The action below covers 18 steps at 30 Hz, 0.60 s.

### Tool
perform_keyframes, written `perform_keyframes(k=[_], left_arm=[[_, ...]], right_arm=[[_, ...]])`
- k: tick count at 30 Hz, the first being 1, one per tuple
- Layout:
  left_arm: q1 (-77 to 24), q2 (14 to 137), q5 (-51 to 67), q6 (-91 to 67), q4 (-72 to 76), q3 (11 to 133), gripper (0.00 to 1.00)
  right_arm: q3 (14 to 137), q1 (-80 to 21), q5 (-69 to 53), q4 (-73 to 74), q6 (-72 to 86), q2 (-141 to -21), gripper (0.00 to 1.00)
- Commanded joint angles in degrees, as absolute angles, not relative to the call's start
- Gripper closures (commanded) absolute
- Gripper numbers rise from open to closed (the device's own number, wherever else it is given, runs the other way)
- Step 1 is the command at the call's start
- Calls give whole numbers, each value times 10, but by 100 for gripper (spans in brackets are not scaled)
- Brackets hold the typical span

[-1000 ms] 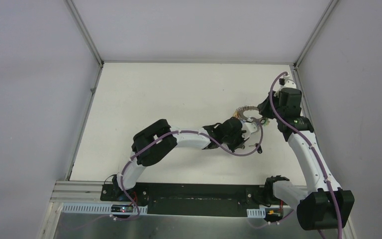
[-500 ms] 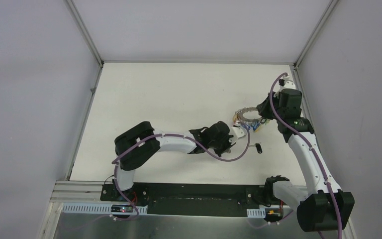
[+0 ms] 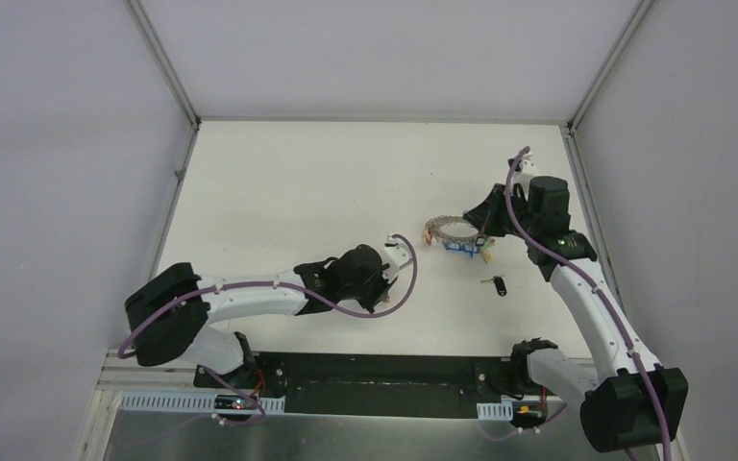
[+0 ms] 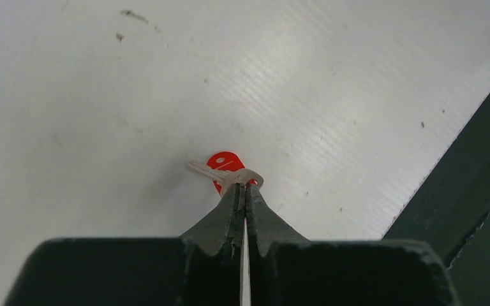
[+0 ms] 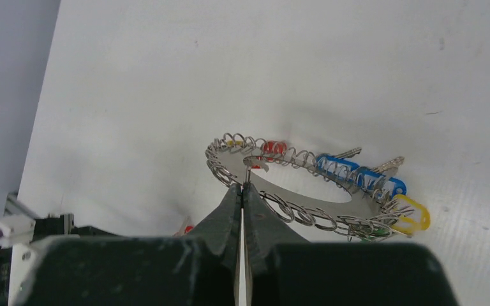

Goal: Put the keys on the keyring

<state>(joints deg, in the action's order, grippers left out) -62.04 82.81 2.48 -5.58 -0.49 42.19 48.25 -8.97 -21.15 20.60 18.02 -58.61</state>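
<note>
1. Two keys are in play. Your left fingers [image 4: 235,199] are shut tight on the head of the red-tagged key [image 4: 226,172]. In the left wrist view its blade points to about 10 o'clock, with the red tag behind it. You cannot tell from these views whether it touches the desk [image 3: 298,192].
2. Loose on the desk lies the black key [image 3: 495,284], near the keyring [image 5: 306,191] and at about 5 o'clock from it seen from above. Its long axis runs roughly 10 to 4.
3. Your right fingers [image 5: 235,197] are pressed shut on the keyring's flat band at one side. The rest of the ring stretches toward 3 o'clock in the right wrist view, fringed with wire coils and blue, yellow and red tags.
4. From above, the keyring sits at about 2 o'clock from the left fingers, well apart, with bare desk between them. The coming move likely means letting go of the red-tagged key on the desk, then gripping it anew. Your grip covers the head, so threading may be awkward.
5. White and finely ribbed, the desk shows a few specks. A dark strip [image 4: 472,191] borders it at 3 o'clock in the left wrist view. Pale walls [image 3: 67,192] close in, and the right arm works close to one.
</note>
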Motion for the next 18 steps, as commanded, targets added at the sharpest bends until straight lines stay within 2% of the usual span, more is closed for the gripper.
perform_keyframes(k=[1, 6, 11, 15, 18], left_arm=[[-620, 741, -34, -92, -58, 374, 100], [-619, 682, -49, -133, -66, 317, 99], [-619, 663, -53, -165, -80, 306, 81], [-619, 670, -71, -197, -120, 335, 61], [-619, 680, -75, -224, -156, 358, 56]], right_arm=[[462, -134, -285, 161, 171, -538, 100], [425, -186, -299, 172, 177, -492, 100], [403, -212, -306, 207, 181, -460, 100], [400, -212, -305, 231, 189, -434, 100], [404, -212, -285, 261, 192, -412, 100]])
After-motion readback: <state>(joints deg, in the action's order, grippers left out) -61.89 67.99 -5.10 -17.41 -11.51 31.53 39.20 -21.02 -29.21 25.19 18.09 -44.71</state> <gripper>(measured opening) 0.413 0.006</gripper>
